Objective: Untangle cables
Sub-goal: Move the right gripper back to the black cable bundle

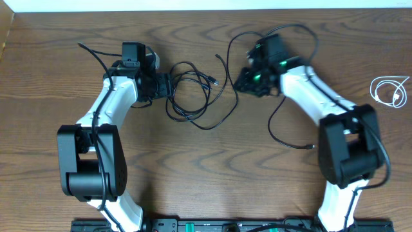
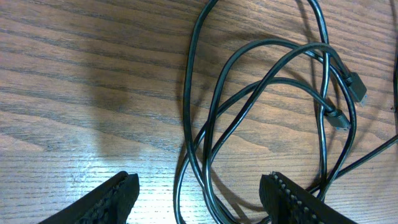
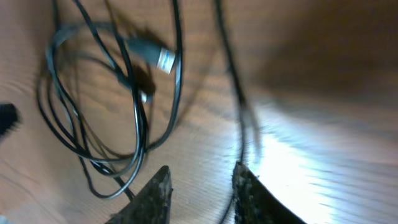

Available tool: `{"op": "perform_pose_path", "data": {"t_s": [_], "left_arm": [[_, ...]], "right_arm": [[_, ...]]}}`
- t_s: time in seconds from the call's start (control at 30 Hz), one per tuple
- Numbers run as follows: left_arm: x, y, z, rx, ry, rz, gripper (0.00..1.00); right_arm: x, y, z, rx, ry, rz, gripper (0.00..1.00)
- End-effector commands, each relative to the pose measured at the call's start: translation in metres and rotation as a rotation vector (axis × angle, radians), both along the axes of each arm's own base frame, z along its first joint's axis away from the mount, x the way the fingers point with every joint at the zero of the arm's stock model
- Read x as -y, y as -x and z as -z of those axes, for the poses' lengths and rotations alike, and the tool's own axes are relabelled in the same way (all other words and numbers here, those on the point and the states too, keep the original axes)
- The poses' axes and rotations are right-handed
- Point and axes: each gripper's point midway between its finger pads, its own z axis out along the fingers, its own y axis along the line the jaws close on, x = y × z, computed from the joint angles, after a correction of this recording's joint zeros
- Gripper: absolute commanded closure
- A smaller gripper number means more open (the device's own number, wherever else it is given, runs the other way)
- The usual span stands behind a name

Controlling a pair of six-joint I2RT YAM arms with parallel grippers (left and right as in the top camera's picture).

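Cables (image 2: pixel 185 99) knotted, untangling barely begun; over them our left gripper (image 2: pixel 199 182) gapes wide, right gripper (image 3: pixel 201 171) narrow, grip unclear.

No writing, label, brand, number or sign can be read on the cables (image 1: pixel 191 92), the arms (image 1: pixel 109 103) or the table (image 1: pixel 212 167) in any view. The plug (image 3: pixel 158 57) at the upper left of the right wrist view is too blurred to show a marking.
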Motion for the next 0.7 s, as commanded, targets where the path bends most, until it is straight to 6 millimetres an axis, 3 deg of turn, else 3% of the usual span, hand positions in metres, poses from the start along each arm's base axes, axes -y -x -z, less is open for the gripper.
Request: {"op": "perform_pose_path", "data": {"t_s": [0.0, 0.03, 0.1, 0.23, 0.43, 0.67], "left_arm": [[-0.002, 0.001, 0.004, -0.011, -0.005, -0.006, 0.32], [-0.002, 0.001, 0.004, -0.011, -0.005, -0.006, 0.32], [-0.002, 0.001, 0.004, -0.011, -0.005, -0.006, 0.32], [-0.002, 0.001, 0.004, -0.011, -0.005, -0.006, 0.32], [-0.002, 0.001, 0.004, -0.011, -0.005, -0.006, 0.32], [-0.002, 0.001, 0.004, -0.011, -0.005, -0.006, 0.32]], "right_arm": [[-0.022, 0.017, 0.028, -0.1, 0.039, 0.06, 0.64], [-0.03, 0.024, 0.036, -0.111, 0.057, 0.045, 0.51], [-0.033, 0.027, 0.043, -0.109, 0.086, 0.039, 0.44], [-0.034, 0.029, 0.044, -0.127, 0.089, 0.073, 0.51], [-0.029, 0.019, 0.041, -0.095, 0.066, 0.046, 0.55], [-0.071, 0.01, 0.006, 0.025, -0.194, -0.159, 0.55]]}}
